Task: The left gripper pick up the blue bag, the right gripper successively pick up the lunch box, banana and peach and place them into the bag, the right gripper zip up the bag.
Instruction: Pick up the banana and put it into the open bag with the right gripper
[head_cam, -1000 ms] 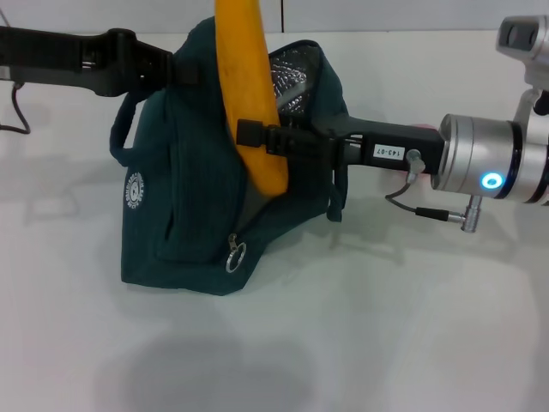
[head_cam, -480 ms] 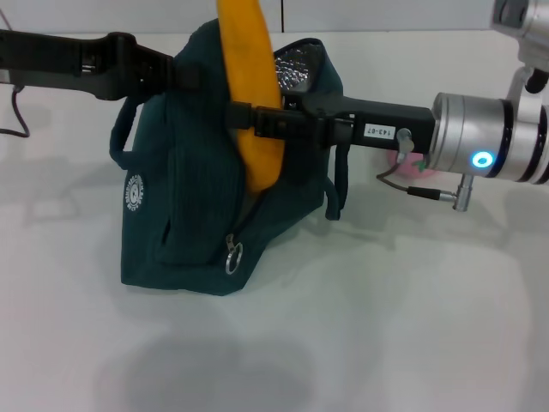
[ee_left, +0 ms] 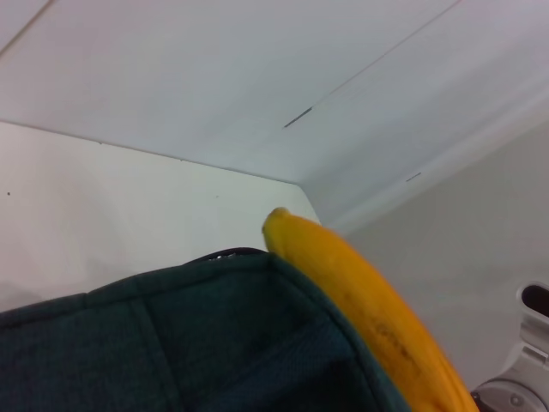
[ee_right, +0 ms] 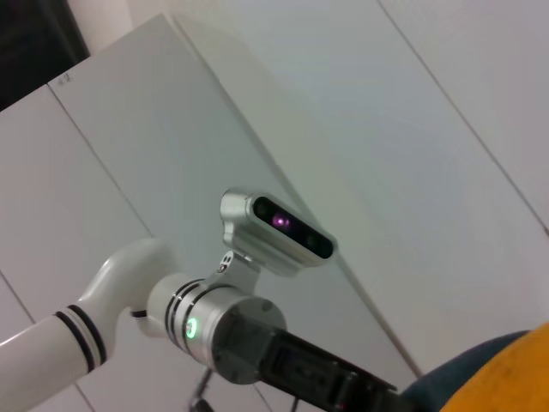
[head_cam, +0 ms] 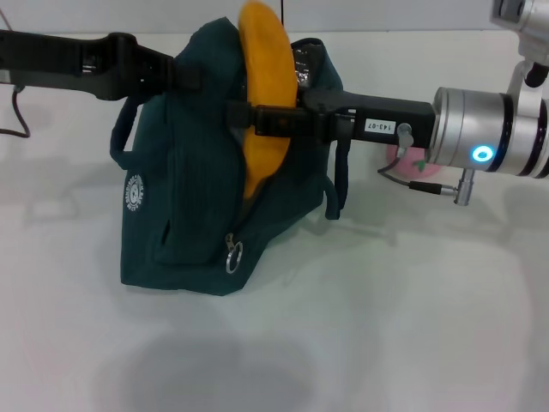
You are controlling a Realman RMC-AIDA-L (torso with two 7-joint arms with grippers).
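Observation:
The blue bag point(head_cam: 176, 215) stands on the white table with its mouth open and silver lining point(head_cam: 305, 65) showing. My left gripper point(head_cam: 187, 74) is shut on the bag's top edge and holds it up. My right gripper point(head_cam: 250, 120) reaches in from the right, opening to let the banana point(head_cam: 266, 103) go. The banana stands nearly upright, its lower end inside the bag's mouth. In the left wrist view the banana point(ee_left: 360, 300) rises beside the bag's fabric point(ee_left: 171, 343). A bit of the pink peach point(head_cam: 413, 163) shows behind the right arm. The lunch box is hidden.
The zipper's ring pull point(head_cam: 233, 254) hangs at the bag's front corner, and a loop handle point(head_cam: 336, 184) dangles under the right arm. A cable point(head_cam: 15, 116) lies at the far left. Bare white table point(head_cam: 343, 343) stretches in front of the bag.
My right gripper rose a little and shifted left with the banana. The banana's top end has dropped into view and tilted over the bag's mouth. The left arm held still.

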